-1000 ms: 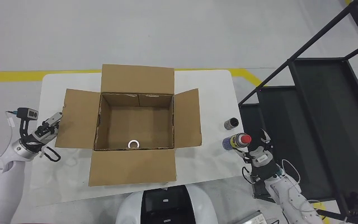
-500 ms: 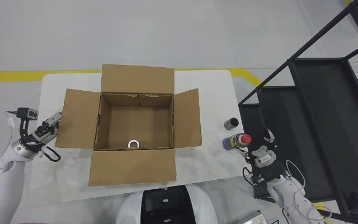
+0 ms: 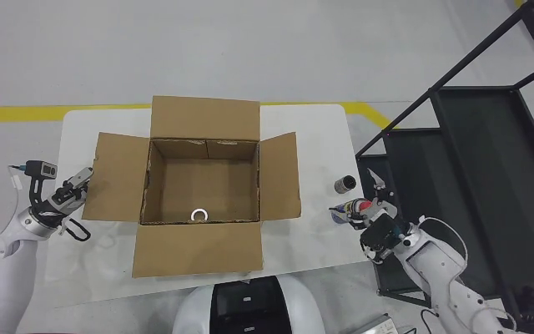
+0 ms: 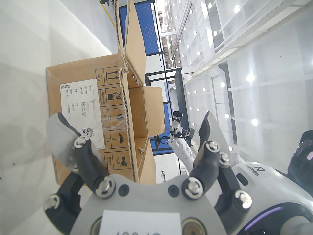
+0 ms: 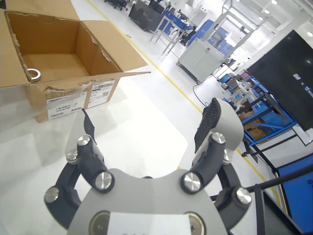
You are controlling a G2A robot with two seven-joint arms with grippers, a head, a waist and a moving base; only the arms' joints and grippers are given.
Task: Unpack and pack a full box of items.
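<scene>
End effectors spread, empty: left end effector [image 4: 133, 123] at box [image 3: 204, 118] flap (contact unclear), right end effector [image 5: 149, 111] by spray can [image 3: 345, 214].

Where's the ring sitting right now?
In the top view the ring lies on the floor of the open cardboard box, close to the wall nearest the robot, roughly midway along it.

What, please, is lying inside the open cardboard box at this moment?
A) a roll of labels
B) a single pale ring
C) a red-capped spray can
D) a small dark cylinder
B: the pale ring lies on the floor of the box, while the spray can and the dark cylinder are outside it on the table.
</scene>
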